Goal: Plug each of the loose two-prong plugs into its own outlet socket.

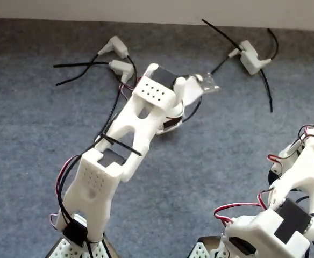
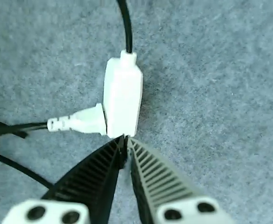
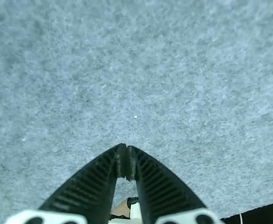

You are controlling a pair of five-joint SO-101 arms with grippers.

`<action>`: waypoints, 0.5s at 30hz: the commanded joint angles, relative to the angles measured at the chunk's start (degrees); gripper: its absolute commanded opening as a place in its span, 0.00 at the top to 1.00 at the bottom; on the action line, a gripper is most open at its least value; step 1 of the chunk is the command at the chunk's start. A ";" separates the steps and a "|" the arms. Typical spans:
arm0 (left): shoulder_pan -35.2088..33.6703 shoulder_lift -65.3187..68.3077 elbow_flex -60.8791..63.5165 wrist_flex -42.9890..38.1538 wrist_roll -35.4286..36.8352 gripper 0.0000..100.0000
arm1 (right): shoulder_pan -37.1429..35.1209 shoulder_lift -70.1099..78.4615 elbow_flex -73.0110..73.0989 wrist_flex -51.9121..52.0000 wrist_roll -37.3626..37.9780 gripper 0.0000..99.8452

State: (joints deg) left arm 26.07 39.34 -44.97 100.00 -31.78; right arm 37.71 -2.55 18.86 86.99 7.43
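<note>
A white outlet socket block [image 2: 122,100] lies on the grey carpet with a black cable leaving its far end and a white two-prong plug [image 2: 78,123] seated in its side. My left gripper [image 2: 125,143] is shut and empty, its tips pointing at the block's near end. From above, this gripper [image 1: 208,83] sits mid-table, short of the block [image 1: 250,58] at the back right. Two white socket blocks with plugs [image 1: 114,47] [image 1: 122,67] seated in them and black cables lie at the back left. My right gripper [image 3: 127,161] is shut over bare carpet, holding nothing.
Black cables [image 1: 267,86] trail from the socket block across the back right. The left arm [image 1: 130,129] stretches diagonally over the table's middle. The right arm [image 1: 302,177] is folded at the front right. Open carpet [image 1: 33,134] lies to the left.
</note>
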 commanded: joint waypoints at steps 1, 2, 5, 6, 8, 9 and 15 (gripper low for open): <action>1.19 -3.65 -1.71 0.88 -3.43 0.93 | 0.66 -0.22 -0.13 -0.22 0.00 0.99; 1.19 -3.65 -1.71 0.88 -3.60 0.89 | 0.92 -0.22 -0.13 -0.22 0.79 0.99; 0.31 -3.47 -1.71 0.26 -3.34 0.76 | 1.98 -0.22 -0.13 -0.31 3.43 0.99; -0.22 -2.77 -1.71 -0.70 -3.25 0.72 | 2.51 -0.22 -0.13 -0.31 3.78 0.99; -1.71 -0.57 -1.98 -2.73 -3.25 0.69 | 3.30 -0.22 -0.13 -0.40 3.87 0.99; -2.51 0.84 -1.98 -4.13 -3.16 0.69 | 3.65 -0.22 -0.13 -0.40 3.87 0.99; -6.99 8.57 -2.07 -11.08 -1.85 0.69 | 4.53 -0.22 -0.13 -0.40 3.96 0.99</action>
State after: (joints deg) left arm 20.97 46.73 -45.14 92.09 -34.77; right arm 41.49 -2.55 18.86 86.99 10.95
